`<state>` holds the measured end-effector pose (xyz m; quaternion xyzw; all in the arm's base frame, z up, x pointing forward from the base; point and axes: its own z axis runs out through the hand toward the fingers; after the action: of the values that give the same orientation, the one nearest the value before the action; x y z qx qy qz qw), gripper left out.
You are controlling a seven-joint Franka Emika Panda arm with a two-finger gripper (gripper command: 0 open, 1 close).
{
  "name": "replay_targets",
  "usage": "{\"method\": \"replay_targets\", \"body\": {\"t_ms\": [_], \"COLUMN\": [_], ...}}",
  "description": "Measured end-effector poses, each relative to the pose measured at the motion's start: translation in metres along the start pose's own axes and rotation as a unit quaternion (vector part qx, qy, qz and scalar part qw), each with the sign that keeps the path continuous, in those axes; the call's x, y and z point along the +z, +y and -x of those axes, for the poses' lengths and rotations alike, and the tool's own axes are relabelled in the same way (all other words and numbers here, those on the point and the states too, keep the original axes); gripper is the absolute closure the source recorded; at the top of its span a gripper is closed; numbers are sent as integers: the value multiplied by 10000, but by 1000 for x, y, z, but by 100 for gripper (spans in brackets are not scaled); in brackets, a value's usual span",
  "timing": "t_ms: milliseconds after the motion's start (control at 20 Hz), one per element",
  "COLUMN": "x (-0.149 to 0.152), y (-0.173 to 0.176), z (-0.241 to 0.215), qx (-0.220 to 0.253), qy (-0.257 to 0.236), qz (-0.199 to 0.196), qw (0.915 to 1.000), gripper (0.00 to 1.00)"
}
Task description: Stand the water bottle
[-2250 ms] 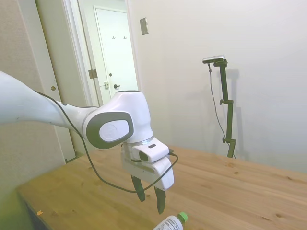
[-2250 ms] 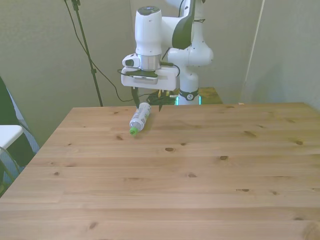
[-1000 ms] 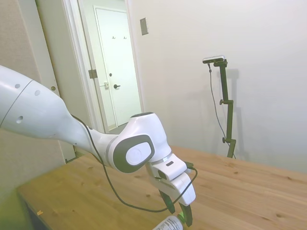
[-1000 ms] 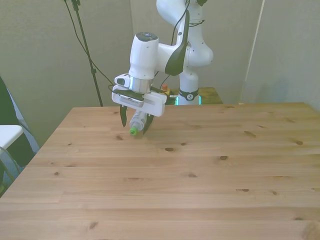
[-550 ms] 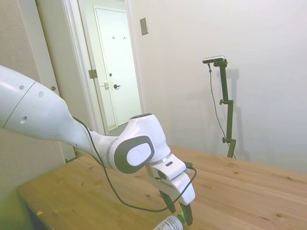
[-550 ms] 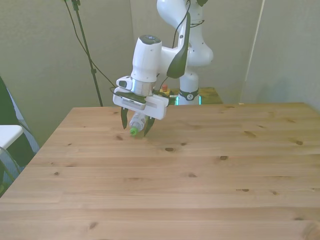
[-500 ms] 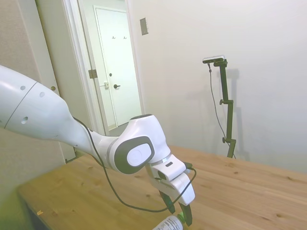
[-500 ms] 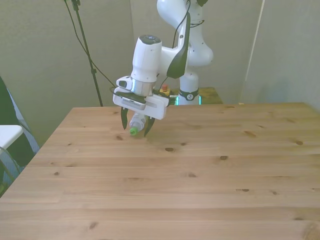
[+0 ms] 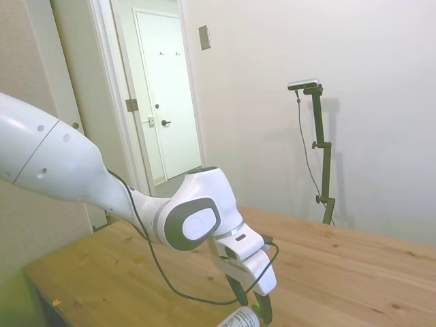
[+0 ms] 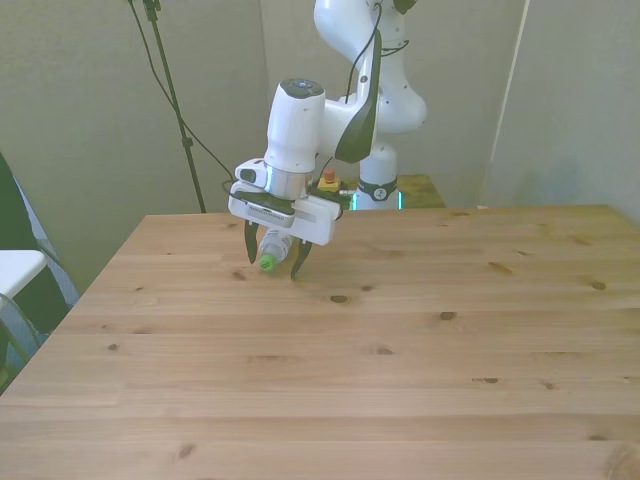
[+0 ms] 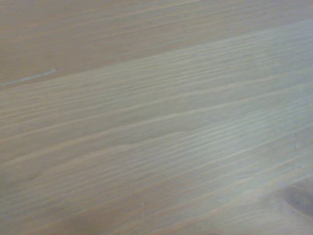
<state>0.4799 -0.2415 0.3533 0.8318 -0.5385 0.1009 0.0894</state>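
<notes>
the bottle (image 10: 272,246) lies on its side near the bench's (image 10: 400,340) far edge, cap toward the camera, between the gripper's (image 10: 272,262) parted fingers straddling its neck, not yet clamped.

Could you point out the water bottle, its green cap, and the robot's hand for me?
water bottle (image 10: 273,243): front view, clear body between the fingers.
green cap (image 10: 267,263): front view, cap end.
hand (image 10: 273,265): front view, midway between the fingertips.

Arm: I have it reaching forward and down, wrist bent, tilted toward the front view's left. Gripper (image 10: 272,264): low at the tabletop, fingers (image 10: 297,264) spread apart, pointing down. Cable loops beside the wrist.
</notes>
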Motion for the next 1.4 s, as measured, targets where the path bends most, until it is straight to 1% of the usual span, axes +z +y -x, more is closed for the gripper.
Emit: {"method": "replay_targets", "body": {"t_ms": [750, 1100, 1200, 1250, 1400], "x": [5, 1, -5, -14, -54], "y": [-5, -12, -16, -17, -14], "z": [4, 8, 10, 10, 4], "qx": [-48, -90, -78, -28, 207], "qy": [-21, -28, -23, -1, 194], "qz": [2, -30, -101, -176, -423], "qw": [10000, 10000, 9999, 9998, 9987], "gripper": [100, 100, 100, 100, 100]}}
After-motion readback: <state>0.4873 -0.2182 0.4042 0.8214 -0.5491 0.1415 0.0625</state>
